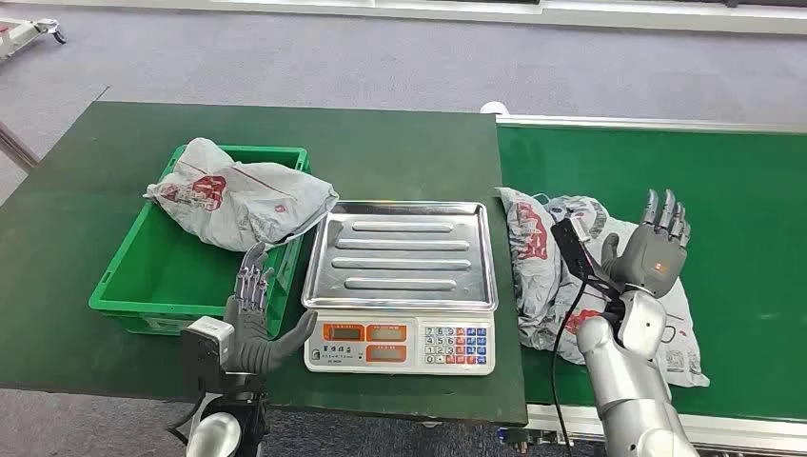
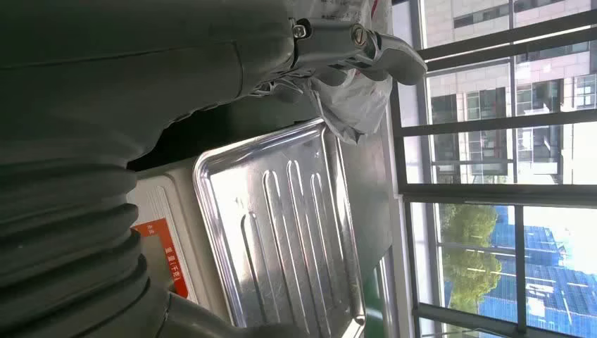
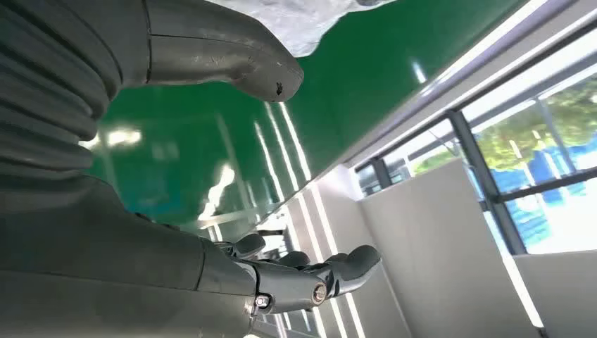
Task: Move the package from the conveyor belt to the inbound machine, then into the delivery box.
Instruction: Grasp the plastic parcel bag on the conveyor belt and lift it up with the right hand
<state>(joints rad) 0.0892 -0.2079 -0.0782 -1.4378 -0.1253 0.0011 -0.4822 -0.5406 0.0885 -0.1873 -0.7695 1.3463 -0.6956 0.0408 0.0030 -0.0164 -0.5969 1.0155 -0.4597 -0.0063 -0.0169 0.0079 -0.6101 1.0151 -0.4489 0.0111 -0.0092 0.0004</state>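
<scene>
A grey plastic package (image 1: 552, 267) with red print lies on the green conveyor belt (image 1: 742, 228), just right of the scale. My right hand (image 1: 655, 249) hovers above its right part, fingers spread and upright, holding nothing; the right wrist view shows its thumb (image 3: 232, 63) and fingers (image 3: 310, 278) apart over the belt. A second grey package (image 1: 238, 200) lies in the green delivery box (image 1: 143, 276). My left hand (image 1: 255, 319) stands open between the box and the scale. The scale's steel tray (image 1: 402, 252) is bare, also seen from the left wrist as tray (image 2: 288, 232).
The scale's white keypad front (image 1: 400, 345) faces me at the dark green table's (image 1: 76, 190) front edge. The belt's white rail (image 1: 657, 122) runs along the far side. Grey floor lies beyond.
</scene>
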